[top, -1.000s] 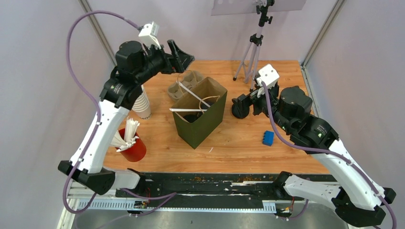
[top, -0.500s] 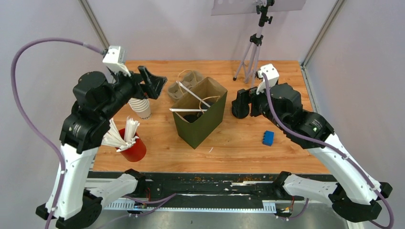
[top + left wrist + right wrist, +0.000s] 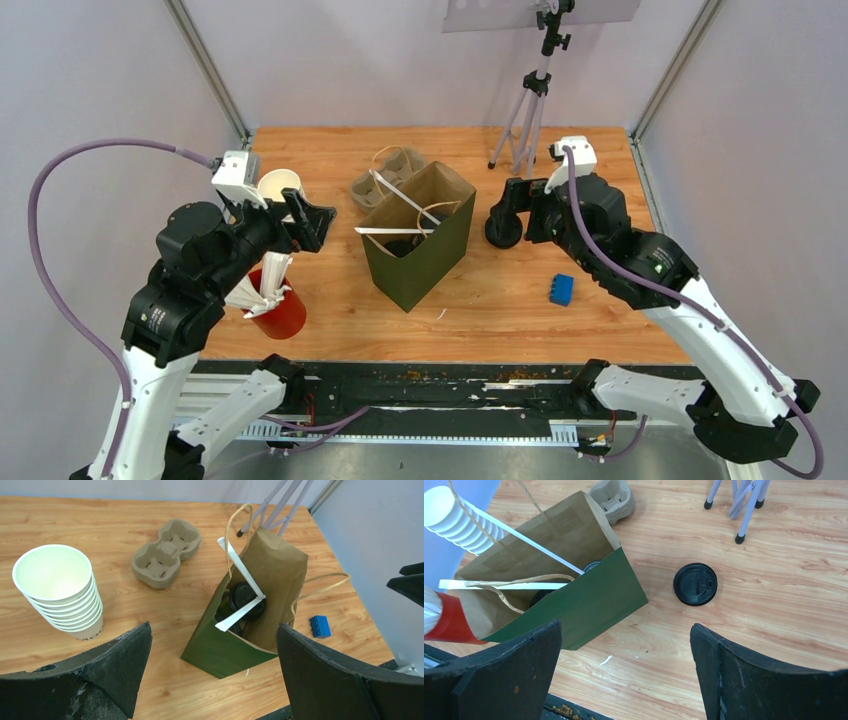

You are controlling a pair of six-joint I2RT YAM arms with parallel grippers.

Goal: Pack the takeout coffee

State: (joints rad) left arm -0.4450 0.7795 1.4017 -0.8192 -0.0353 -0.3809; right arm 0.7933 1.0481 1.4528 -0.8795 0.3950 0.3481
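Left gripper [image 3: 214, 630]: jaws spread wide, nothing held, above table [image 3: 75, 510].
Takeout coffee [image 3: 245, 599]: round black lids showing down inside green paper bag [image 3: 215, 652]; cup sides hidden.
Loose black lid [image 3: 695, 584]: flat on table, right of bag.
Right gripper [image 3: 625, 627]: jaws spread wide, nothing held.

2 lidded cups [image 3: 244, 594], 1 grn bag [image 3: 220, 652], 1 lid [image 3: 694, 584]
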